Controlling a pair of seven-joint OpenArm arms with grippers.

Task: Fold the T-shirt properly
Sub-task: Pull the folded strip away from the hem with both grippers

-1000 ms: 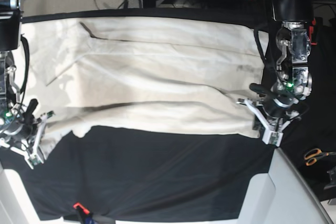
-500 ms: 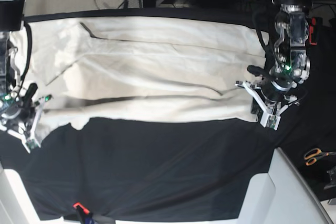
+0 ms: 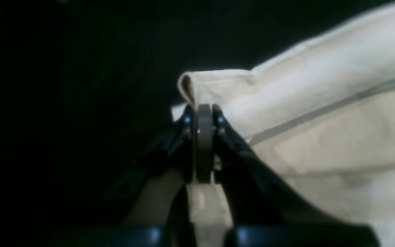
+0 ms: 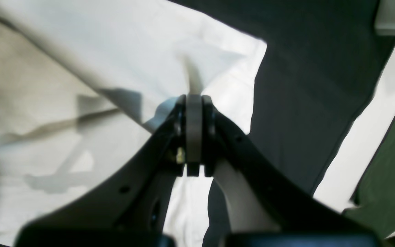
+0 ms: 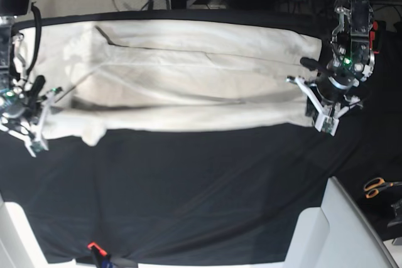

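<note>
The robot's left pincer (image 3: 202,109) and right pincer (image 4: 194,99), each clenched on the T-shirt (image 5: 188,80), draw its near edge toward the far side of the black-covered counter (image 5: 176,199), advancing what appears to be a lengthwise fold. Over the past second the edge has moved up the frame, from just below the middle to about the middle, and more of the black cloth shows in front of it. The garment lies across the upper half of the base view, a raised band stretched between the pincers at left and right, with flatter layers behind it. Shadowed creases run beneath the band, and a small flap (image 5: 94,131) hangs from its edge at left of center. The change suggests the shirt is narrowing toward a strip, though the folding looks unfinished; the next move likely calls for laying the edge down evenly, with slack or a skewed corner the main risk. No container holding the shirt is in view. Orange-handled scissors (image 5: 374,187) lie at the right edge of the frame, well apart from the cloth, and a red-tipped object (image 5: 97,249) sits at lower left.
</note>
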